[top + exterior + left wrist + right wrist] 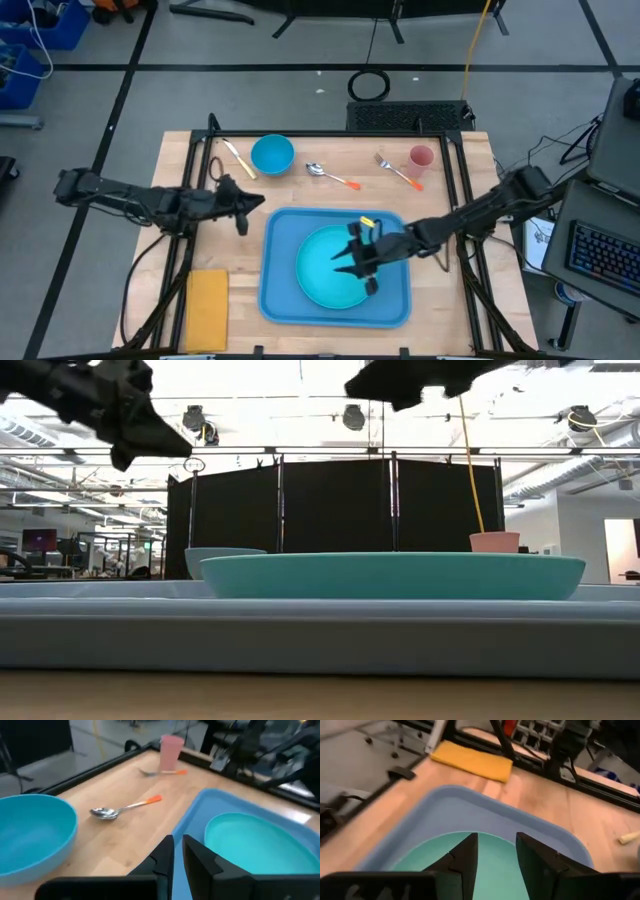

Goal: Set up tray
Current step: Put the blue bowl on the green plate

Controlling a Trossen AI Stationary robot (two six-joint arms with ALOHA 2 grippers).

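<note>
The blue tray (285, 300) lies flat on the wooden table, right of centre toward the near edge. The round teal plate (330, 270) rests on it. My right gripper (496, 847) hovers open over the plate (495, 865), well above it in the low view, with nothing between its fingers. My left gripper (177, 851) is shut and empty. It hangs in the air just off the tray's far left corner (200, 805), pointing across the table toward the right side.
Along the far side lie a blue bowl (272, 153), a spoon (330, 175), a fork (398, 172) and a pink cup (421, 160). A cream-handled utensil (238, 158) lies left of the bowl. A yellow napkin (207, 308) lies at the near left.
</note>
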